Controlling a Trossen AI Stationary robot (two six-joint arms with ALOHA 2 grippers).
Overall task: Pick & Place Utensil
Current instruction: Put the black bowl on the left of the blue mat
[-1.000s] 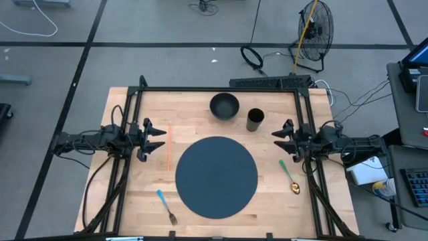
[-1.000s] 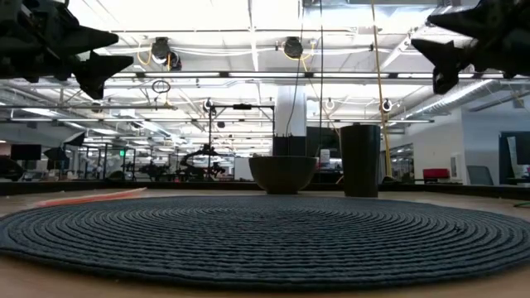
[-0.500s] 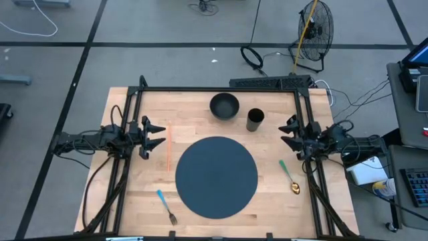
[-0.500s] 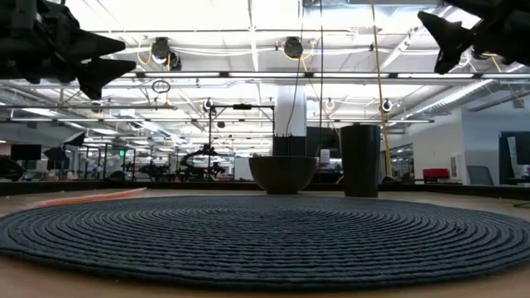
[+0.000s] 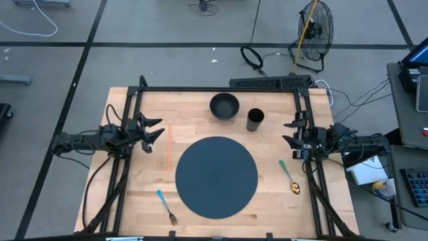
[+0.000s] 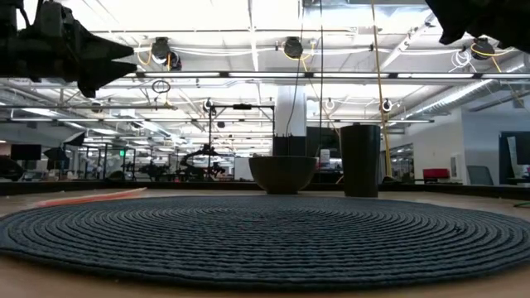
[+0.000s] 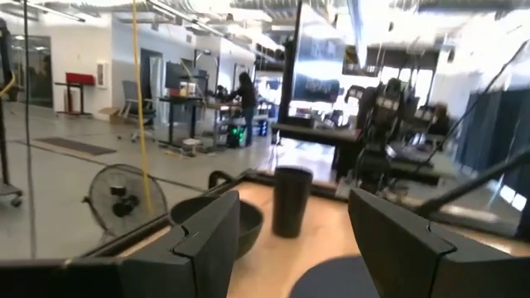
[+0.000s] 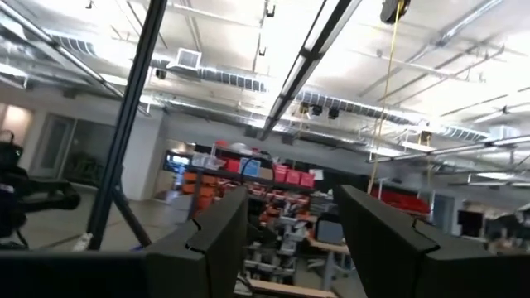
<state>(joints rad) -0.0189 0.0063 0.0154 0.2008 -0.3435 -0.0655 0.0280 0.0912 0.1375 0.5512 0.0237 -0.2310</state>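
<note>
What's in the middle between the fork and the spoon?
The round dark mat lies between the fork and the spoon. The high view shows it, with only bare wood on either side of the mat.

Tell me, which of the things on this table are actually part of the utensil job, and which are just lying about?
Part of the job: fork, spoon, round mat, probably bowl or cup.

Lying about: orange stick, floor fan, cables.
</note>
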